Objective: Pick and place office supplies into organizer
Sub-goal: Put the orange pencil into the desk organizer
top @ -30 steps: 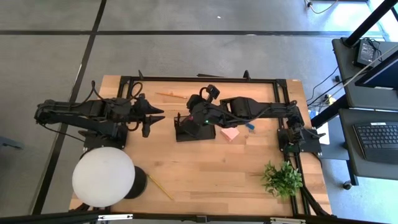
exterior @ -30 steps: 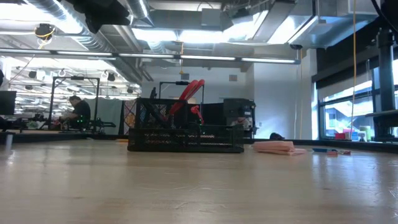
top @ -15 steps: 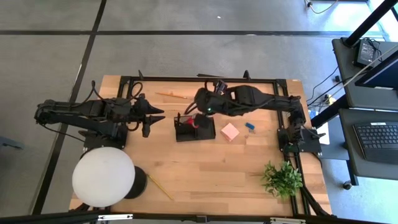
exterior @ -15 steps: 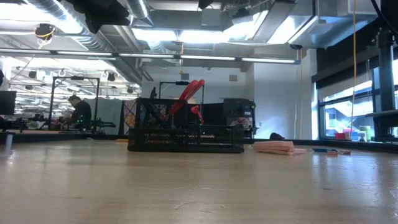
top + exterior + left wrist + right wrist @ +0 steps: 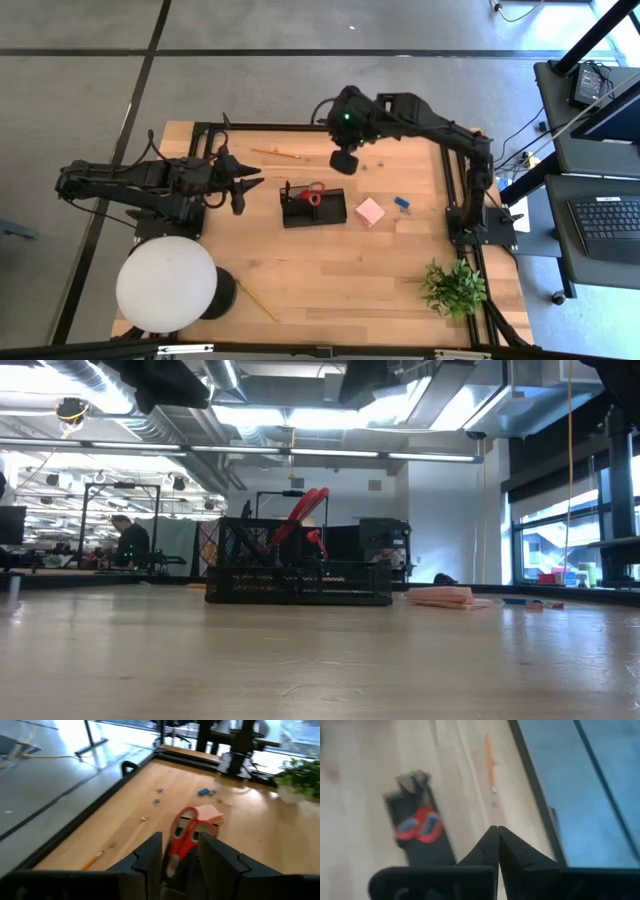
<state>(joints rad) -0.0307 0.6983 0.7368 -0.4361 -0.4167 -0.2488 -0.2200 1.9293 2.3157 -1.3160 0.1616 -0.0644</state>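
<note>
Right gripper (image 5: 344, 161) raised above the far side of the table (image 5: 330, 270), fingers pressed together with nothing between them, no item held. Below it in the right wrist view, the black organizer (image 5: 422, 837) with the red-handled scissors (image 5: 418, 826) standing in it, and a yellowish pencil (image 5: 490, 763) lying on the wood near the table's far edge.

Left gripper (image 5: 238, 185) raised over the table, just beside the organizer's (image 5: 313, 206) left end — fingers (image 5: 150, 855) apart, empty, pointed at the scissors (image 5: 184, 836).

Scissors handles up in the organizer, tilted in the low view (image 5: 300, 510). Pink sticky-note block (image 5: 370, 212) flat on the table just right of the organizer, tiny blue piece (image 5: 402, 203) near it. Second pencil (image 5: 257, 300) beside the white round lamp (image 5: 166, 284). Green plant (image 5: 454, 287) at the near right corner.
</note>
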